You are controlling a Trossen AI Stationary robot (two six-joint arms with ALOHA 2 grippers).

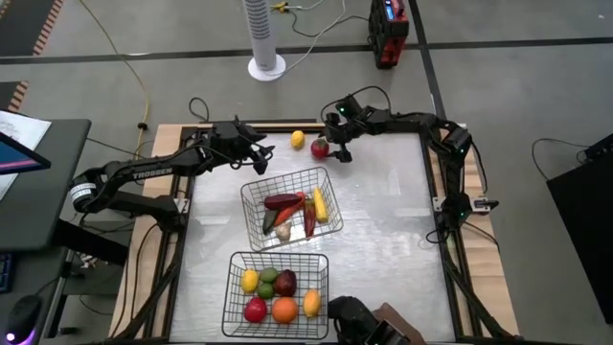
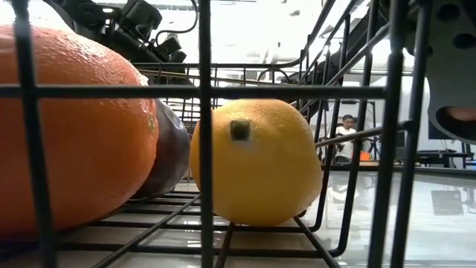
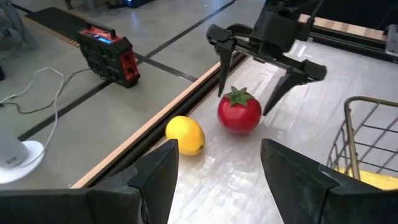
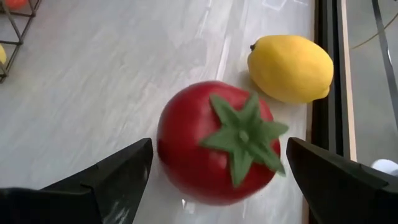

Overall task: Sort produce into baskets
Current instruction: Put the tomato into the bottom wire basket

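A red tomato point(image 4: 217, 143) with a green stalk and a yellow lemon point(image 4: 289, 67) rest on the table near its far edge. My right gripper point(image 1: 330, 146) is open and slants down over the tomato, one finger point(image 3: 222, 68) on either side of it, with no touch showing. My left gripper point(image 3: 217, 186) hangs open and empty left of the pair, above the table. The middle basket point(image 1: 251, 192) holds an eggplant, red peppers, corn and garlic. The near basket point(image 1: 233, 287) holds lemons, a lime, an apple and an orange point(image 2: 67, 126).
A wooden rail point(image 3: 149, 134) runs along the table's far edge right behind the lemon. The middle basket's rim point(image 3: 364, 102) stands close to my left gripper. A dark object point(image 1: 364, 321) sits at the near edge. There is bare table to the right of the baskets.
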